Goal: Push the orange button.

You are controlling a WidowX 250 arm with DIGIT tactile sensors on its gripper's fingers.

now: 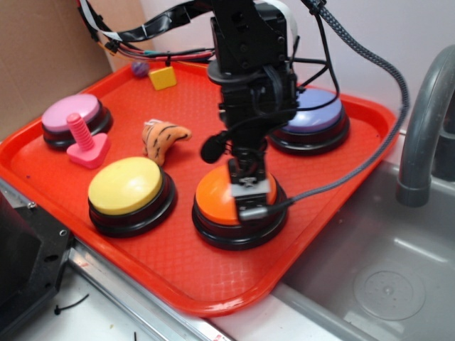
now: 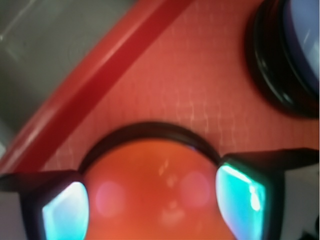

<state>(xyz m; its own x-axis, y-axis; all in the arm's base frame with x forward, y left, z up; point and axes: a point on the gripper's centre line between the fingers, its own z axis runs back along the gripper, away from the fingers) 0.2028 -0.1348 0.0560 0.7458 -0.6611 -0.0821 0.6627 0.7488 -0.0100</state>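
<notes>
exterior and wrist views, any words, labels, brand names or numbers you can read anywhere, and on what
None can be read in either view.
The orange button, the yellow button, the pink button and the purple button have plain domes.
The red tray and the gripper show no legible marking.

We see a red tray (image 1: pixel 213 280) with a fine woven-looking texture, carrying four dome buttons on black bases: the orange button (image 1: pixel 217 199), a yellow button (image 1: pixel 126 185), a pink button (image 1: pixel 71 114) and a lilac-blue button (image 1: pixel 316 110). A pink bolt (image 1: pixel 82 138) stands on a pink triangular foot. The small plush toy (image 1: pixel 163 136) is orange with black stripes. A yellow block (image 1: pixel 163 77) and a small purple piece (image 1: pixel 140 68) lie at the far edge. The gripper (image 1: pixel 245 186) is black, with grey parts at its tip; in the wrist view its fingers (image 2: pixel 62 212) glow cyan. The sink (image 1: pixel 384 284) is grey.
</notes>
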